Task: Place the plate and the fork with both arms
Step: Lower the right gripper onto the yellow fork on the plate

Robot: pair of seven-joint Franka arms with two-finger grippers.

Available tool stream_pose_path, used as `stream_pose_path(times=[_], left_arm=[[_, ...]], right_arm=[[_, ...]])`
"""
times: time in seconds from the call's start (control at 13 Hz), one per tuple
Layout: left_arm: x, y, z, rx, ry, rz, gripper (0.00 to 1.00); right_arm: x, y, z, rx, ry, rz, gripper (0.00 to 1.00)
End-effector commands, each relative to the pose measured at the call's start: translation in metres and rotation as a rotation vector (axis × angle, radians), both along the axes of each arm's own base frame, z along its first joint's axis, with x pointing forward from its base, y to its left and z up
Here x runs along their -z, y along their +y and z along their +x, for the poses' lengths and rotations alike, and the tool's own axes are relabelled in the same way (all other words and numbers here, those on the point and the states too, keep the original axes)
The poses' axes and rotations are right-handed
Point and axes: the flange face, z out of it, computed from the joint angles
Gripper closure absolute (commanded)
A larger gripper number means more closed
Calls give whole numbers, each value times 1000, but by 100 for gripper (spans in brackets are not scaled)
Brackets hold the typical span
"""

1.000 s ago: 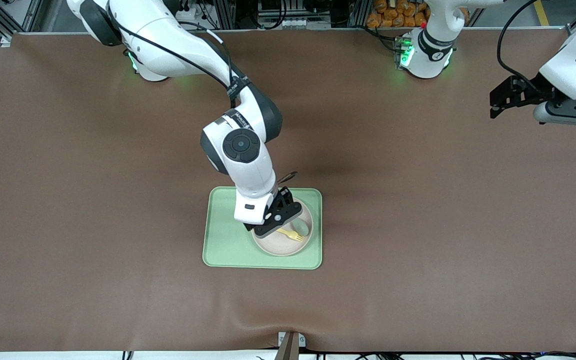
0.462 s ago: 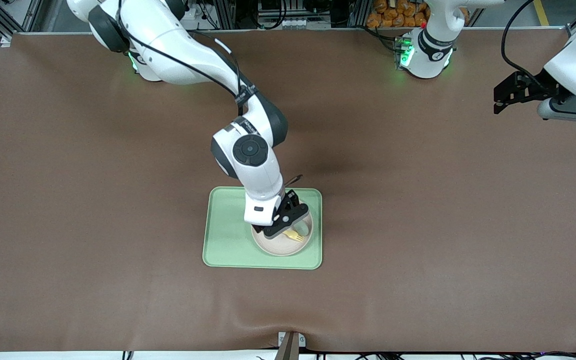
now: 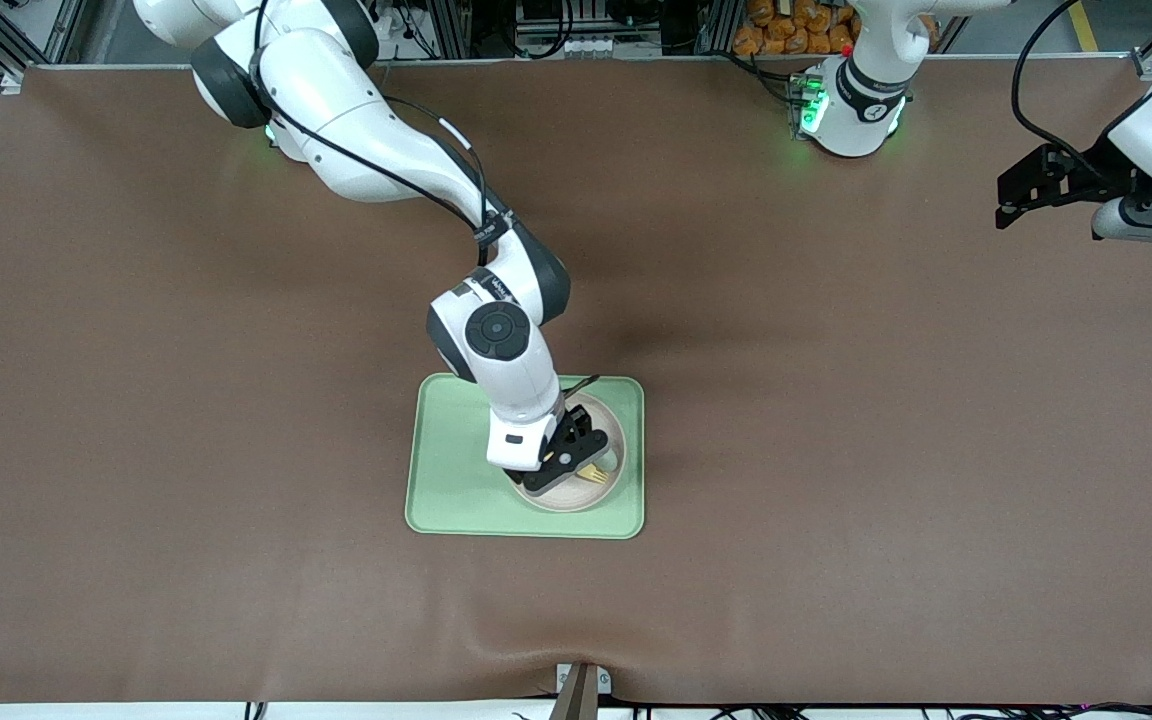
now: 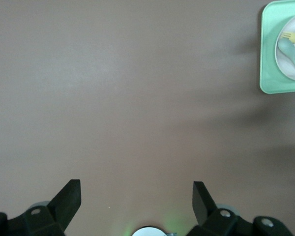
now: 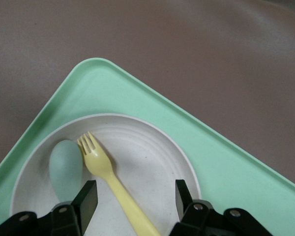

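The plate (image 3: 576,497) lies on a light-green tray (image 3: 446,480), toward the tray's end nearer the left arm. On the plate rest the pale yellow fork (image 3: 593,474) and a grey-green spoon (image 3: 613,460). My right gripper (image 3: 568,465) is low over the plate. In the right wrist view it (image 5: 135,194) is open, with the fork (image 5: 108,174) handle running between its fingers without touching them. The spoon (image 5: 65,164) lies beside the fork on the plate (image 5: 152,157). My left gripper (image 3: 1008,200) waits open and empty in the air over the left arm's end of the table (image 4: 136,189).
The tray (image 5: 221,162) sits mid-table on a brown mat (image 3: 836,450). In the left wrist view the tray (image 4: 268,73) with the plate (image 4: 285,61) shows far off. Both arm bases stand along the table's edge farthest from the front camera.
The right gripper has come down closer over the plate and its fingers have narrowed around the fork's handle. The left gripper has drifted slightly toward its own end of the table.
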Motion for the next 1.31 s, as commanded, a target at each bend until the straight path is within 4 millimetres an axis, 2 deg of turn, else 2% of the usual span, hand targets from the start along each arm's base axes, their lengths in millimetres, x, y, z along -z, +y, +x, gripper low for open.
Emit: stream_pose_path(times=[0.0,0.08,0.15,0.46,0.77,1.0,1.23], left_arm=[[-5,-16,-10,-65,-3,15,0],[-5,-13,-10,-68,-5,27,0],[-4,-8,-8,-75,-5,41,0],[3,33,2,-149,5,30,0],[9,28,8,-140,2,28,0],[9,31,8,-146,0,28,0],[9,31,8,-146,0,28,0]], right_arm=[[1,-6,5,-8,3,-16,28],[14,-8,3,-20,20,-29,28],[18,-8,1,-28,27,-33,32],[20,10,-12,-58,26,-37,41],[29,5,-10,-56,33,-46,37],[41,1,-8,-78,37,-53,37],[44,3,-10,-82,39,-56,37]])
